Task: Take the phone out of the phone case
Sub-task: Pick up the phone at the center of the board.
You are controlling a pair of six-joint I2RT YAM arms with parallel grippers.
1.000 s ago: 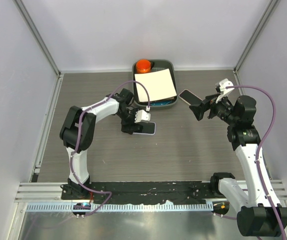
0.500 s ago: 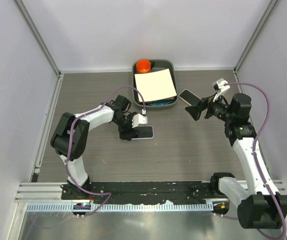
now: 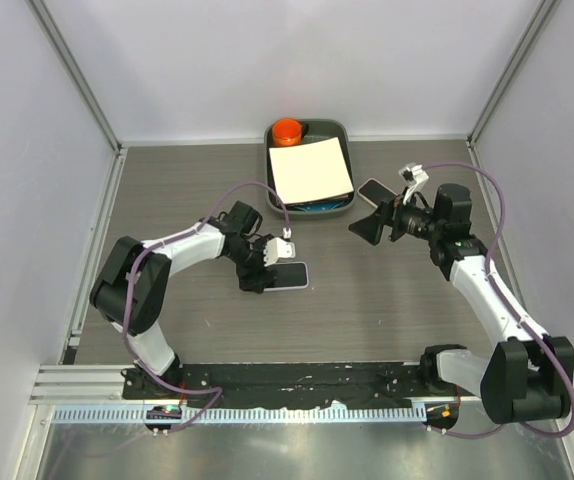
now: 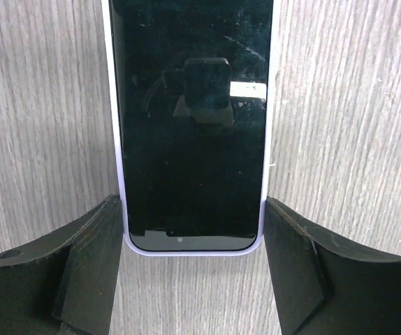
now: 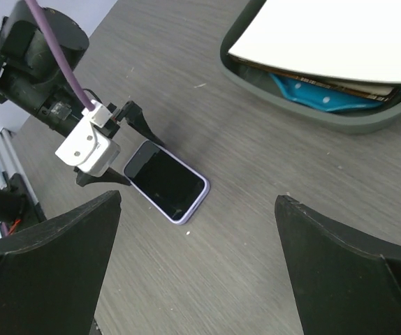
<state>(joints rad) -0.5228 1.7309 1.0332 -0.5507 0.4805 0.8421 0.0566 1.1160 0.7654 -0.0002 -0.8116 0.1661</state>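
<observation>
Nearest, the left gripper point(image 4: 193, 206) lies low over the table point(image 4: 340, 105). Its jaws stand at a middling width, pressed on the two long sides of the case point(image 4: 193, 252) at one short end. So it holds the phone point(image 4: 190, 118) flat on the wood, near the table's middle.

I judge the step in hand is bringing the other arm to the free end. To do it well, the left should pin the case by its sides only. The incoming fingers should come in low and peel a corner of the rim back before lifting.

The phone lies screen up, its black glass unlit, with a thin lilac rim all round. It looks fully seated.

Further off to the right, the right gripper point(image 3: 365, 228) hovers above the table, jaws spread wide and empty, facing the phone.

Farthest, a tray point(image 3: 329, 128) holds a white sheet point(image 3: 312, 170) and an orange disc point(image 3: 287, 131).
</observation>
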